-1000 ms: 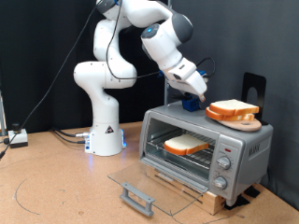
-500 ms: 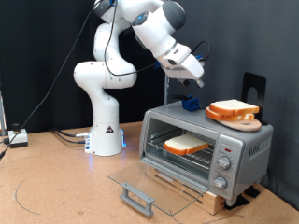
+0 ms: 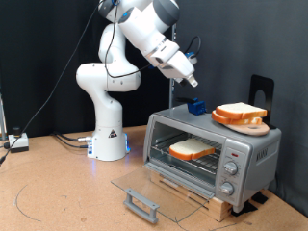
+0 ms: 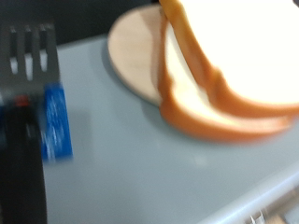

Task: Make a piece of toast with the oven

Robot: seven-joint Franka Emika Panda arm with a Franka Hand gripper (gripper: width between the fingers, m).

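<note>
Though unseen wristward, toast (image 3: 192,149) inside oven (image 3: 252,146).

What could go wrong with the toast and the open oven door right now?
The glass door of the oven hangs open and flat, so the arm could bump it. A slice already lies on the rack inside. More bread sits on a wooden plate on top, near the edge, and could slide off. The claw hangs above.

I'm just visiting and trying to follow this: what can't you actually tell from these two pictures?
- The gripper: exterior view, too small to show whether its fingers are open; the wrist view shows no fingers.
- Bread slices on the round wooden plate: wrist view, blurred and cut off by the edge, so their count is unclear.
- The silver toaster oven knobs: exterior view, settings too small to read.
- The blue block: wrist view, blurred; unidentifiable.
</note>
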